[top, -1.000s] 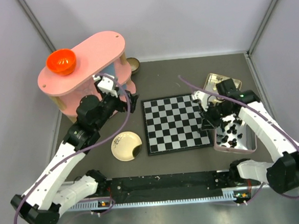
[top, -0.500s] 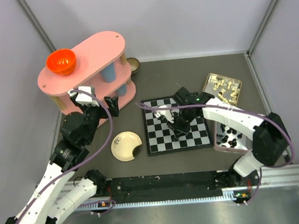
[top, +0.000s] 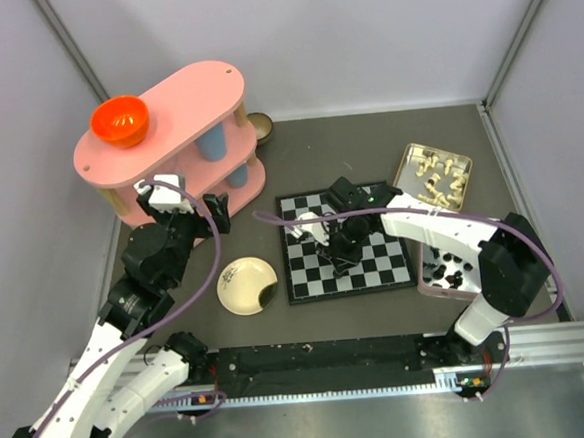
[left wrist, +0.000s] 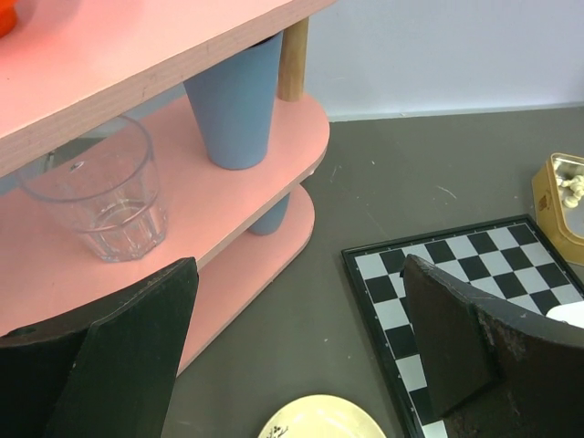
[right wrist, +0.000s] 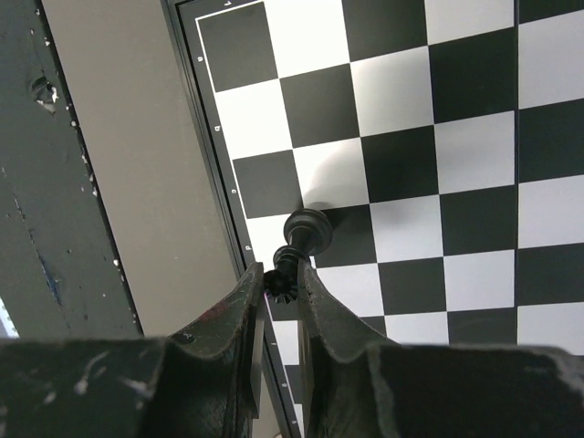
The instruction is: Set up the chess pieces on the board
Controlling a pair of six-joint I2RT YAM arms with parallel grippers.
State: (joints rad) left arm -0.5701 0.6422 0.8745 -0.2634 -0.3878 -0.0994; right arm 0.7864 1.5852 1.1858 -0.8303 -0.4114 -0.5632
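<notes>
Pinches glossy black chess piece (right wrist: 297,245) by its crowned head in near-closed right pincer (right wrist: 278,278), long axis running seven to one o'clock, round base toward board (right wrist: 474,137); holds left pincer (left wrist: 299,265) wide, empty.

Glossy black plastic chess piece (right wrist: 306,230), smooth satin black-and-white checked board (right wrist: 411,137), clear glass tumbler (left wrist: 100,196), matt pink wooden shelf (left wrist: 228,203)

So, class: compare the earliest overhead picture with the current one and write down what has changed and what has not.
The right gripper swung left from the pink tray to over the board's left side, shut on a black chess piece. The left gripper, open, moved left along the pink shelf. Board, plate, shelf and tray stayed put.
</notes>
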